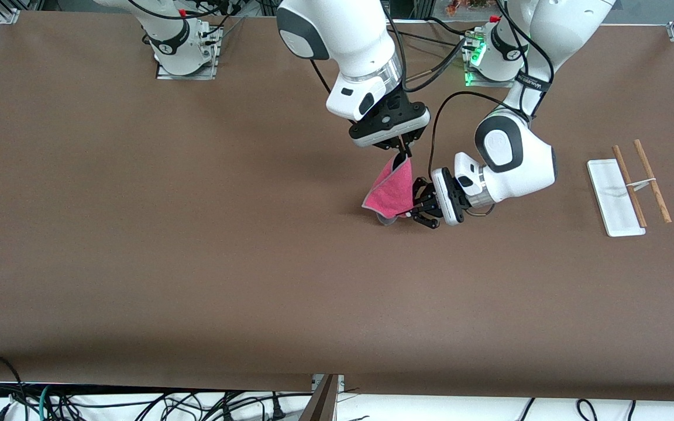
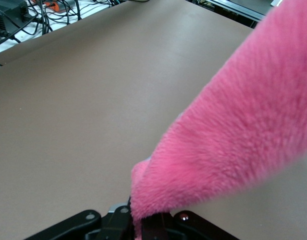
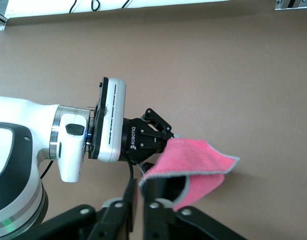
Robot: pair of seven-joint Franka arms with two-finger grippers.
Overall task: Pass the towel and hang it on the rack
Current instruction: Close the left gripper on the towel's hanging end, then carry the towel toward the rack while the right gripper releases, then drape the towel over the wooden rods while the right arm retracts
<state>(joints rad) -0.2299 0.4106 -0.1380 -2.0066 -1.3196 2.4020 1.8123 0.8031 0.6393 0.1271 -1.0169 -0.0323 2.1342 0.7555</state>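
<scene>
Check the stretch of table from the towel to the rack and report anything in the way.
Nothing visible blocks it. The towel hangs over mid-table, gripped by the left claw and the right claw. The rack stands toward the left arm's end, with only bare table between.

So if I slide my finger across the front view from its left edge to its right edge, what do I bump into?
Right arm's base → towel, pinched from above by the right claw → left claw, shut on the towel's side → rack.
</scene>
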